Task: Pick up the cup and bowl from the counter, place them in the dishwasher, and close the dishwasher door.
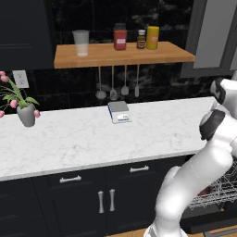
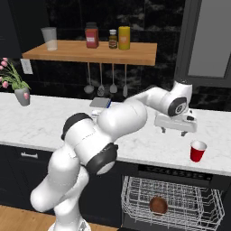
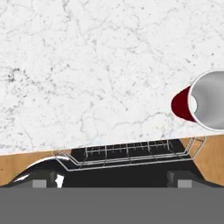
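The red cup (image 2: 197, 151) stands upright near the front edge of the white marble counter (image 2: 45, 122), right of the arm. In the hand view the cup (image 3: 205, 103) shows its white inside at the right edge. My gripper (image 2: 173, 131) hovers open just above the counter, a little left of and behind the cup, with nothing between its fingers. Below the counter edge, the dishwasher (image 2: 176, 173) has its wire rack (image 2: 198, 198) pulled out. The dark-brown bowl (image 2: 158, 205) sits in that rack. The dishwasher door is folded down open beneath the rack.
A small kitchen scale (image 1: 119, 112) lies mid-counter and a grey vase of pink flowers (image 1: 26, 113) stands at the far left. The wooden shelf (image 1: 122, 54) above carries a tumbler and jars, with utensils hanging below it. Navy cabinets (image 1: 88, 194) line the front.
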Robot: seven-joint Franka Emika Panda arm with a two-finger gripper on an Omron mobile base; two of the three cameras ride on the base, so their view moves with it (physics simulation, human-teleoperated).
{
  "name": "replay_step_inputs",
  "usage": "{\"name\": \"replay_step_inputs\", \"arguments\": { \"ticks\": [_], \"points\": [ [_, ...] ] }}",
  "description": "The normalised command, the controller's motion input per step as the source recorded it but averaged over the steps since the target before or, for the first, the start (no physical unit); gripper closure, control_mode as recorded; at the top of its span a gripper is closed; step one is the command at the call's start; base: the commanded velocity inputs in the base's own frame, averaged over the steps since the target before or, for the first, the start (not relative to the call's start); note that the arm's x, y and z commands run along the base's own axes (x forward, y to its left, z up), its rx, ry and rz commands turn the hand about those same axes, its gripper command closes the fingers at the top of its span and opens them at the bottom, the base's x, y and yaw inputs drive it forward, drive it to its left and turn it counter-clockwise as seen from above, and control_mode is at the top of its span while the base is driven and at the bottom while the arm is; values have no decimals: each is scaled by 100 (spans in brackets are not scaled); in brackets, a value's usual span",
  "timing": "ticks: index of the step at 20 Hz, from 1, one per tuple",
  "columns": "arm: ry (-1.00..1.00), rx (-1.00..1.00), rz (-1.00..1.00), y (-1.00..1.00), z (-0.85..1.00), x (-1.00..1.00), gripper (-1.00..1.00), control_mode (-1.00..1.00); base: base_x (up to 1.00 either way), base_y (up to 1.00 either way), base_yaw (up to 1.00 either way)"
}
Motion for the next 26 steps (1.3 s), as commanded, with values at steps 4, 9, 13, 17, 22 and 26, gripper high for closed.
{"name": "replay_step_inputs", "arguments": {
  "ticks": [4, 9, 13, 17, 22, 26],
  "points": [
    [-13, 0, 0, -17, -31, 17, -100, -100, 0, 0, 0],
    [-3, 0, 0, -4, -11, 11, -100, -100, 0, 0, 0],
    [0, 0, 0, -3, -1, -10, -100, -100, 0, 0, 0],
    [0, 0, 0, -11, -10, -16, -100, -100, 0, 0, 0],
    [0, 0, 0, -17, -43, -3, -100, -100, 0, 0, 0],
    [0, 0, 0, -19, -27, 0, -100, -100, 0, 0, 0]
  ]
}}
